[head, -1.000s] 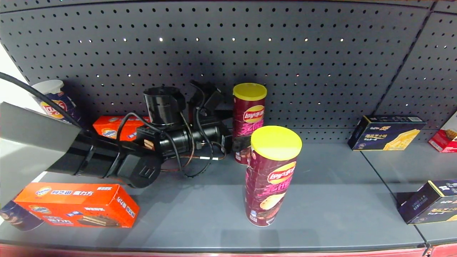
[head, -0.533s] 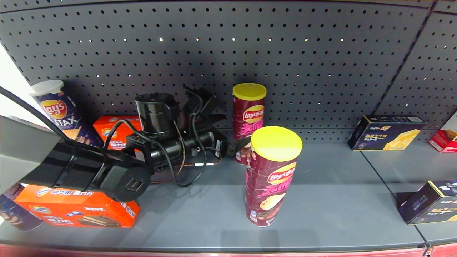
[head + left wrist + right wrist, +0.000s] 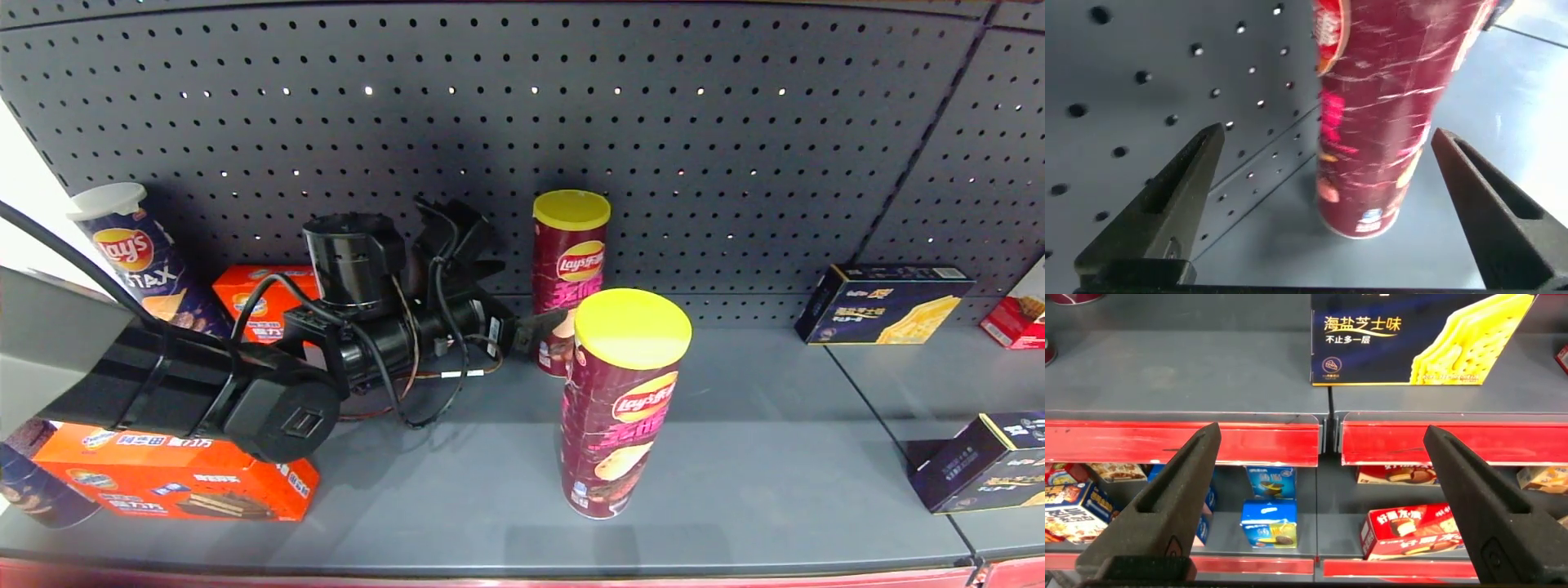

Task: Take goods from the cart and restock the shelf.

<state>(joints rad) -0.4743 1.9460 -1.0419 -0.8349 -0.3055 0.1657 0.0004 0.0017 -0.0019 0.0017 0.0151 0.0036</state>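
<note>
1. Left gripper [image 3: 1328, 139]: fingers spread wide, one on either side of the rear maroon can [image 3: 569, 273]. Neither appears to touch it.
2. The rear maroon can stands upright at the back of the shelf [image 3: 775, 457], close to the pegboard [image 3: 653, 122].
3. Right gripper [image 3: 1323, 431]: fingers apart, nothing between them.
4. Judgement: the placing step looks finished and the can is let go.
5. The next move calls for a straight pull-back of the left arm that keeps both fingers off the can. It must also keep clear of the front maroon can [image 3: 624, 408], which stands near the arm's line.
6. Count on the shelf:
   - maroon cans, two
   - blue white-lidded can [image 3: 135, 253], one
   - dark can at the left edge [image 3: 33, 490], one, mostly hidden
   - orange boxes, two [image 3: 175, 478] [image 3: 261, 298]
   - dark blue boxes, two [image 3: 886, 304] [image 3: 988, 461]
   - red box [image 3: 1016, 314], one
</note>
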